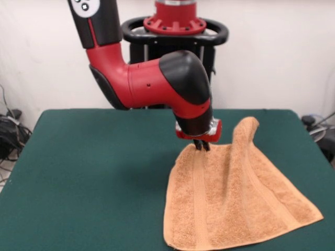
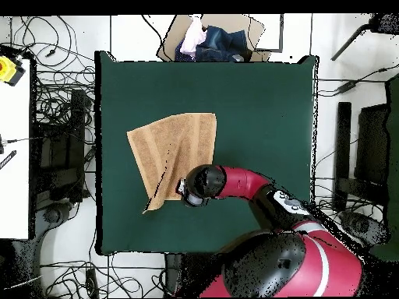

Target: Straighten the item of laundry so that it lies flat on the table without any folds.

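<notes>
One towel (image 1: 230, 201), light orange-tan terry with flat woven bands running along it, lies on the dark green table (image 1: 89, 172), and in the front view it fills the 4 to 6 o'clock part of the tabletop, its lowest corner reaching the picture's bottom edge. Most of the cloth rests flat, but the edge at its 12 o'clock side is drawn up off the felt: the gripper (image 1: 202, 146) meets that raised edge at about 11 o'clock of the towel, and its dark fingertips look pinched together on the fabric. At roughly 1 o'clock of the towel a corner stands up in a rounded peak, with soft creases fanning down from it toward the middle of the cloth. The red and black arm (image 1: 157, 83) bends in from 10 o'clock above the table and ends in a red wrist ring just over the towel. In the overhead view the towel (image 2: 173, 152) sits at about 9 o'clock from the table's (image 2: 265, 117) centre, with the gripper (image 2: 189, 192) over its edge at 5 o'clock and a thin point of cloth trailing to 7 o'clock. Beyond the table's 12 o'clock edge in that view sits an open cardboard box (image 2: 209, 40) holding bundled clothes.
</notes>
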Robot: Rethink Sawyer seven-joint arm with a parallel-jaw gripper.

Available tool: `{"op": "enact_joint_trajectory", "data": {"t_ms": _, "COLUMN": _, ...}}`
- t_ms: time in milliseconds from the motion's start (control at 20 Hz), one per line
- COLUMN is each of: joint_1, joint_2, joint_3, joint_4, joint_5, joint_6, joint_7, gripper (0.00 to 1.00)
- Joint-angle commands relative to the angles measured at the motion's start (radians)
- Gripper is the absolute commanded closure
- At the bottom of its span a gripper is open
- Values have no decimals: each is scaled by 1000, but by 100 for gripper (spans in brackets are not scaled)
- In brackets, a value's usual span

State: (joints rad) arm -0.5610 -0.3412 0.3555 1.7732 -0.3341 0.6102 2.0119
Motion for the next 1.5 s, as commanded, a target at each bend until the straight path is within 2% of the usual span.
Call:
{"op": "enact_joint_trajectory", "data": {"t_ms": 50, "joint_1": 57, "joint_2": 152, "joint_3": -57, "joint_4": -100, "joint_5": -140, "joint_6": -328, "joint_7": 63, "gripper": 100}}
{"op": "enact_joint_trajectory", "data": {"t_ms": 700, "joint_1": 67, "joint_2": 152, "joint_3": -66, "joint_4": -103, "joint_5": -142, "joint_6": -327, "joint_7": 91, "gripper": 100}}
{"op": "enact_joint_trajectory", "data": {"t_ms": 1250, "joint_1": 9, "joint_2": 200, "joint_3": -45, "joint_4": -162, "joint_5": -159, "joint_6": -277, "joint_7": 1, "gripper": 100}}
{"op": "enact_joint_trajectory", "data": {"t_ms": 1500, "joint_1": 9, "joint_2": 202, "joint_3": -50, "joint_4": -174, "joint_5": -164, "joint_6": -257, "joint_7": -8, "gripper": 100}}
